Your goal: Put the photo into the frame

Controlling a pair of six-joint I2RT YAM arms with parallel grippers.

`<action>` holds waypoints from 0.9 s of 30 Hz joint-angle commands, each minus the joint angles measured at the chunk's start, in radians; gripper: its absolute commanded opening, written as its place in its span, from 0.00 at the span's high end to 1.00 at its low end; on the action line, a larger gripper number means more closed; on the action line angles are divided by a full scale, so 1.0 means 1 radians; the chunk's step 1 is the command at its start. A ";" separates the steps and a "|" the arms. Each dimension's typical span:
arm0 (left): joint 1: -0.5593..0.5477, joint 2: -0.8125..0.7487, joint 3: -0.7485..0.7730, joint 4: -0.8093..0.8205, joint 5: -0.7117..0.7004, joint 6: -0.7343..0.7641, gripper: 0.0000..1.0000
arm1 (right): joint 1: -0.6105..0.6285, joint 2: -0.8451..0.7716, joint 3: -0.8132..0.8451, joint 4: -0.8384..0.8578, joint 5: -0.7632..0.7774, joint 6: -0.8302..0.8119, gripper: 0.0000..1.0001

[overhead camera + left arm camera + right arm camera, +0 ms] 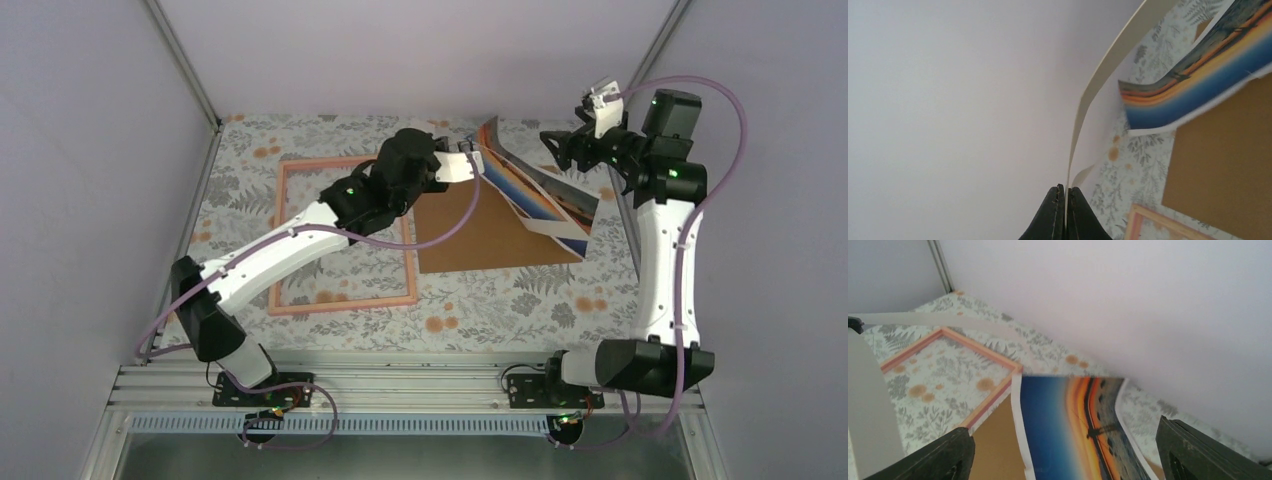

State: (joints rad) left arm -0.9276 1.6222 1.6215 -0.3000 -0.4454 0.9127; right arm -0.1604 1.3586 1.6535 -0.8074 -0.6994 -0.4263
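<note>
Left tool (1066, 189) is pinching a thin white mat strip (1089, 95); right tool (1064, 427) is gaping wide before curled orange-blue sunset photo (1058, 405).

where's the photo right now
Top view, right of centre: the photo stands curled over the brown backing board, between the left gripper, pinching the white mat, and the open right gripper.

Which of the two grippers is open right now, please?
The right gripper: its fingers stand wide apart, whereas the left gripper is pinched shut on a thin white sheet.
</note>
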 commanded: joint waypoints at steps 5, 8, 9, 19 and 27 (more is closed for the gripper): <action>0.002 -0.066 0.093 -0.169 -0.003 -0.010 0.98 | -0.007 -0.105 0.062 0.055 -0.149 0.048 0.10; 0.019 -0.083 0.105 -0.235 0.015 -0.074 0.98 | -0.008 -0.133 0.055 0.058 -0.170 0.034 0.10; 0.027 -0.083 0.121 -0.274 0.035 -0.106 0.98 | -0.008 -0.144 0.056 0.070 -0.158 0.041 0.10; 0.172 -0.043 0.318 -0.564 0.267 -0.402 0.97 | -0.007 -0.165 0.110 0.079 -0.256 0.075 0.01; 0.370 -0.050 0.372 -0.641 0.589 -0.592 0.98 | -0.007 -0.220 -0.012 0.154 0.016 0.122 0.00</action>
State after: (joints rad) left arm -0.6746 1.5860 1.9488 -0.8837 -0.0982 0.4702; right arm -0.1604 1.1587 1.6669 -0.7208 -0.8471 -0.3714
